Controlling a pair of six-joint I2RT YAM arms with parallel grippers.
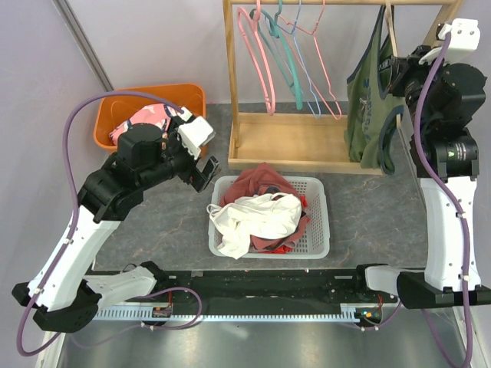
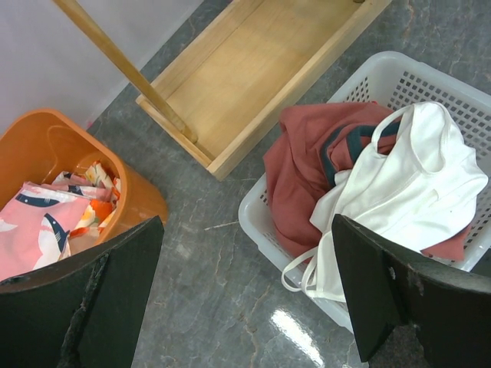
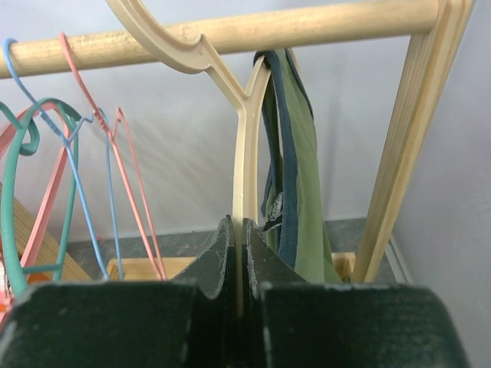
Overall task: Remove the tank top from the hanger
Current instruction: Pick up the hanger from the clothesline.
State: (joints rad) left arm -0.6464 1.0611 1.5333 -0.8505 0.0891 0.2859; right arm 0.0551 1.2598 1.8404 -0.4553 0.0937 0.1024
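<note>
The tank top (image 3: pixel 295 176) is olive green with navy trim and hangs near the rack's right post on a beige hanger (image 3: pixel 245 153). The hanger hooks over the wooden rail (image 3: pixel 307 27). My right gripper (image 3: pixel 238 224) is shut on the hanger's thin lower arm, just left of the tank top's strap. From above, the tank top (image 1: pixel 367 100) drapes down beside the right gripper (image 1: pixel 395 73). My left gripper (image 1: pixel 205 172) hovers open and holds nothing, over the grey table between the orange bin and the white basket. The left wrist view shows bare table between its fingers (image 2: pixel 123 291).
A white basket (image 1: pixel 322 230) at table centre holds a red garment (image 2: pixel 299 169) and a white top (image 2: pixel 414 192). An orange bin (image 1: pixel 153 96) with pink patterned cloth sits far left. Several empty wire hangers (image 1: pixel 284 54) hang left on the rack, above its wooden base (image 1: pixel 299 142).
</note>
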